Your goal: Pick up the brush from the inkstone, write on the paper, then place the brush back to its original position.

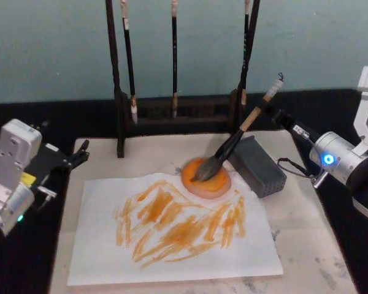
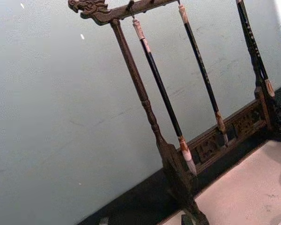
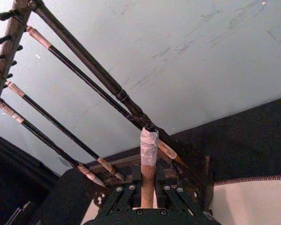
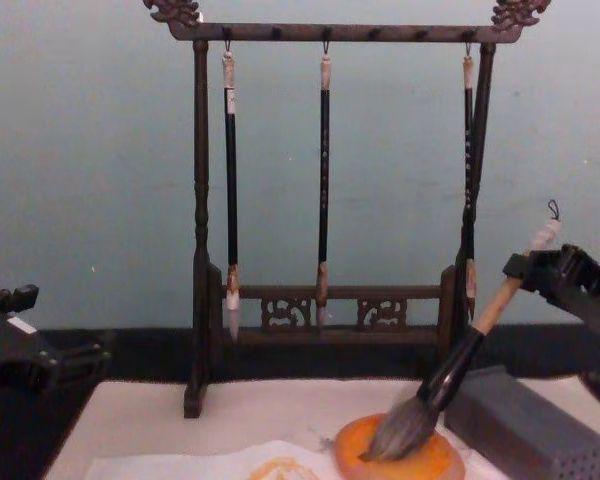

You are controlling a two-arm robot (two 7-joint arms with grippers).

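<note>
The brush (image 1: 233, 144) leans steeply, and its fat dark bristle head rests on the round orange inkstone (image 1: 218, 184) at the mat's back middle. My right gripper (image 1: 276, 115) is shut on the upper part of the pale handle, just below the white wrapped end. In the chest view the brush (image 4: 460, 360) slants from the inkstone (image 4: 430, 465) up to my right gripper (image 4: 525, 270). The handle (image 3: 147, 173) stands between that gripper's fingers in the right wrist view. The white paper (image 1: 98, 245), covered in orange strokes, lies in front of the inkstone. My left gripper (image 1: 80, 154) is parked open at the mat's left edge.
A dark wooden rack (image 1: 172, 113) with three thin hanging brushes stands behind the mat. A grey dotted block (image 1: 260, 165) sits right of the inkstone, under the brush handle. The beige mat (image 1: 306, 245) has bare room on its right side.
</note>
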